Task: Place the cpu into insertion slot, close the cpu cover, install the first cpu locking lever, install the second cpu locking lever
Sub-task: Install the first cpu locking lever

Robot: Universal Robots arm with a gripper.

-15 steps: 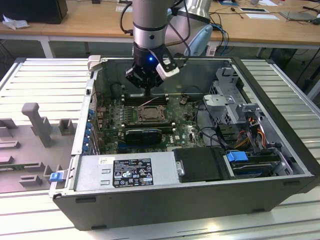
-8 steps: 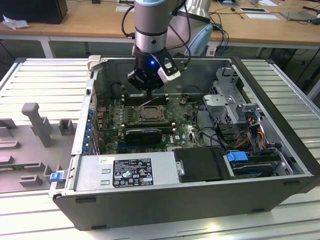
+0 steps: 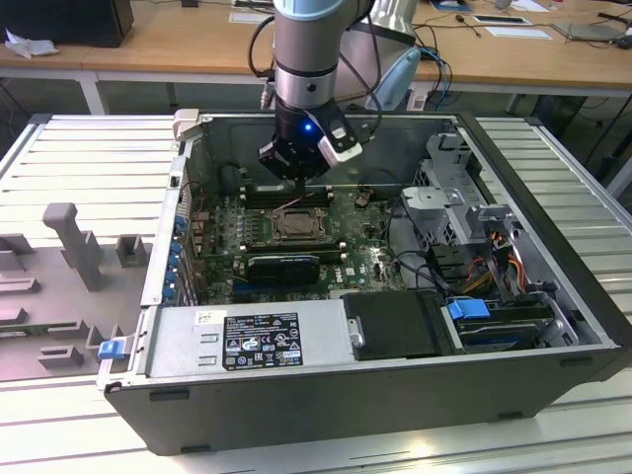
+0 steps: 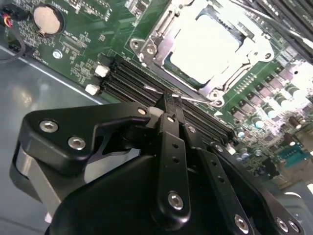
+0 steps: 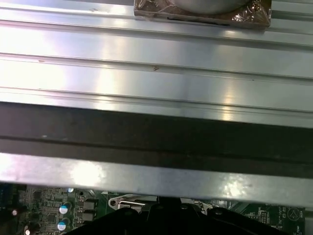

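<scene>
The cpu (image 4: pixel 208 44) lies pale and silver in the insertion slot (image 4: pixel 168 62) on the green motherboard. The silvery cpu cover (image 4: pixel 156 36) lies flat around it as a frame. A thin wire locking lever (image 4: pixel 195 99) runs along the socket's edge beside the memory slots. In the second wrist view my gripper (image 4: pixel 171 100) has its black fingers (image 4: pixel 172 147) pressed together, tips right at that lever wire; whether they pinch it I cannot tell. In the exterior view the gripper (image 3: pixel 293 178) hangs just above the far side of the socket, inside the open computer case.
Long black memory slots (image 4: pixel 127 78) lie beside the socket, with a coin battery (image 4: pixel 46 19) further off. A black card (image 3: pixel 283 265) sits in front of the socket, a power supply (image 3: pixel 247 341) at the case front, and a drive cage (image 3: pixel 454 197) with cables at the exterior view's right. The case wall (image 5: pixel 156 137) is close.
</scene>
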